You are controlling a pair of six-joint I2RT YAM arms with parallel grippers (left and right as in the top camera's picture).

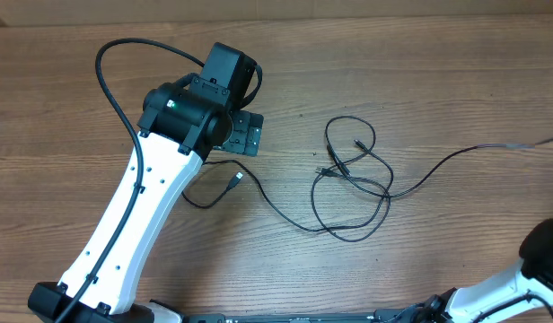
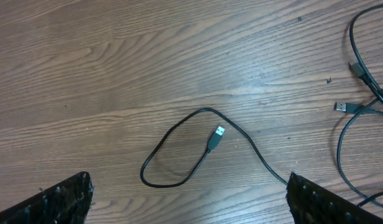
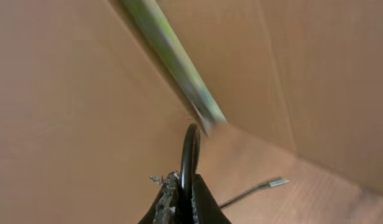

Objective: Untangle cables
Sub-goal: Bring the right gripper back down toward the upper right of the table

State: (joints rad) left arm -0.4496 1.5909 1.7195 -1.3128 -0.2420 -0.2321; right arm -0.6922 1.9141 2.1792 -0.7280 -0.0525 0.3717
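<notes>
Left pincer [image 2: 188, 186]: jaws fully apart, empty. Plug end [image 2: 215, 138] lies on the table [image 2: 117, 62] ahead, between the fingers. The tangled cables [image 1: 340, 168] sit off to its right. Right pincer [image 3: 182, 196]: closed, nipping a black cable loop [image 3: 190, 149].

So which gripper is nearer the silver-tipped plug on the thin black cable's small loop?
Left. The open left gripper hovers high above the plug; the right gripper, shut on a cable strand, is far off to the right, outside the overhead view.
</notes>
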